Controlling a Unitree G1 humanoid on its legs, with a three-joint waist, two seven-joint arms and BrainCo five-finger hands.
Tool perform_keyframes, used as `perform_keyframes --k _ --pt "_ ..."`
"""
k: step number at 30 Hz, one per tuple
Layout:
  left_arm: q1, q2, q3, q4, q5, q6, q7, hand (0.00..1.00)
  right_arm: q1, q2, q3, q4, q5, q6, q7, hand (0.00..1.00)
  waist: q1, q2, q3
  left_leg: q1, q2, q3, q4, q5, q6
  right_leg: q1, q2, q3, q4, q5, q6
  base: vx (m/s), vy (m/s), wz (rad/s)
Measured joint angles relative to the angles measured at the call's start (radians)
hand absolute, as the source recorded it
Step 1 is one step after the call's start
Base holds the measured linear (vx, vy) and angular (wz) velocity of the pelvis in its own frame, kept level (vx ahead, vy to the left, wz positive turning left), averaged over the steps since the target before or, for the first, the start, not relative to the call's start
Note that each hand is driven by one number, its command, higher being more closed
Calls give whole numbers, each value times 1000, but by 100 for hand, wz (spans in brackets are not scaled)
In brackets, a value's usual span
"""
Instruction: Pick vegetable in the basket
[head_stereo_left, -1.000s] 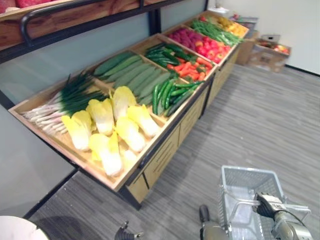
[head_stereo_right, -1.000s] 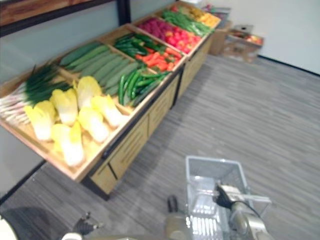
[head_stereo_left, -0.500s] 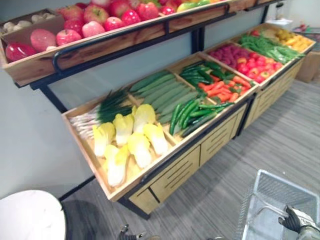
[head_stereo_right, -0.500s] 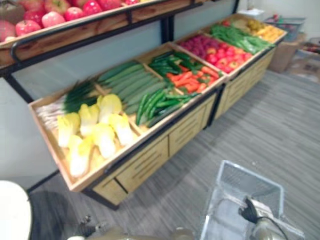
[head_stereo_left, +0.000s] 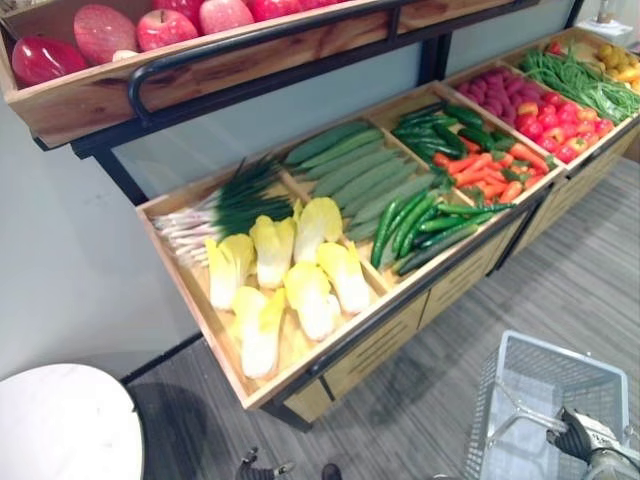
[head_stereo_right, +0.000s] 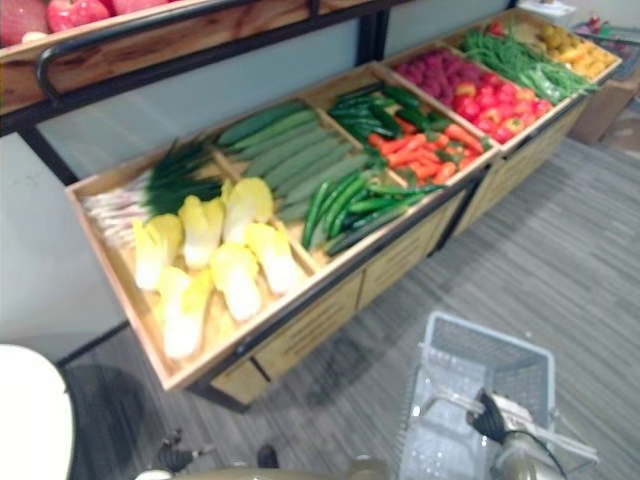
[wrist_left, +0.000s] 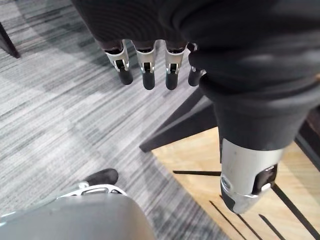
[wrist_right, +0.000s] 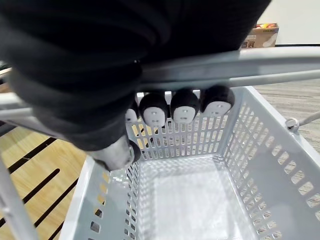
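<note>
This is the produce aisle of a grocery shop. Sloped wooden bins (head_stereo_left: 185, 285) on a long stand with drawers (head_stereo_left: 375, 345) hold sorted heaps of cabbages (head_stereo_left: 300, 270), spring onions (head_stereo_left: 215, 205), cucumbers (head_stereo_left: 350, 165) and carrots (head_stereo_left: 480, 172), with apples (head_stereo_left: 160, 25) on a shelf (head_stereo_left: 230, 65) above. A grey latticed shopping basket (head_stereo_left: 560, 350) hangs over the striped carpet (head_stereo_left: 580, 270) in front.

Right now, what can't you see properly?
Left eye view:
- near end of the basket, cut by the bottom edge
- yellow produce at the stand's far end, too small to name
- apples on the upper shelf, cut by the top edge
Right wrist view: part of the handle, under the right hand curled round it.
Left wrist view: palm of the left hand, under its cover.
</note>
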Motion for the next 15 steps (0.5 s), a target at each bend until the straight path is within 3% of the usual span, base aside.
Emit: perform_keyframes --k 3,7,8,9,10,11,12,15 --pt "2 2 -1 1 -3 0 24 0 -39 2 9 119 -21 18 -30 100 6 -2 0 31 -10 0 -9 -33 0 -59 -19 65 178 -7 8 64 78 -4" --pt "1 18 7 1 -6 0 42 0 -56 12 27 194 -21 27 -33 100 7 -20 -6 33 -6 -20 -15 -26 8 -72 -21 91 187 -6 8 83 -23 11" --pt "-5 20 21 1 -10 1 49 0 -69 19 30 224 -21 33 -33 100 5 -10 -7 35 5 -29 -27 -20 12 -84 -16 94 215 -7 7 60 -100 15" --pt "-22 24 35 3 -15 1 68 0 -74 35 29 253 -21 40 -34 100 5 -11 -4 29 20 -46 -26 -13 2 -105 -3 102 200 -36 -28 42 -96 27" --pt "-21 30 40 4 -26 0 77 0 -75 43 29 266 -20 41 -34 100 5 -18 -7 23 24 -57 -21 -13 -6 -97 -1 109 149 -26 -20 29 -116 54" --pt "-28 50 61 3 -52 -2 86 0 -64 67 29 286 -20 42 -34 100 5 -61 -11 15 14 -80 -13 -10 -18 -82 -19 107 52 49 15 67 -179 54" --pt "-35 46 111 14 -74 -1 106 0 -64 82 21 325 -20 47 -35 100 5 -72 -17 14 29 -91 -20 3 -34 -53 -9 91 8 27 25 79 -218 37" --pt "-25 11 209 48 -129 1 118 0 -67 73 -18 372 -19 55 -53 100 5 -42 -35 1 80 -111 -44 20 -60 -20 52 53 -86 50 7 73 -200 15"
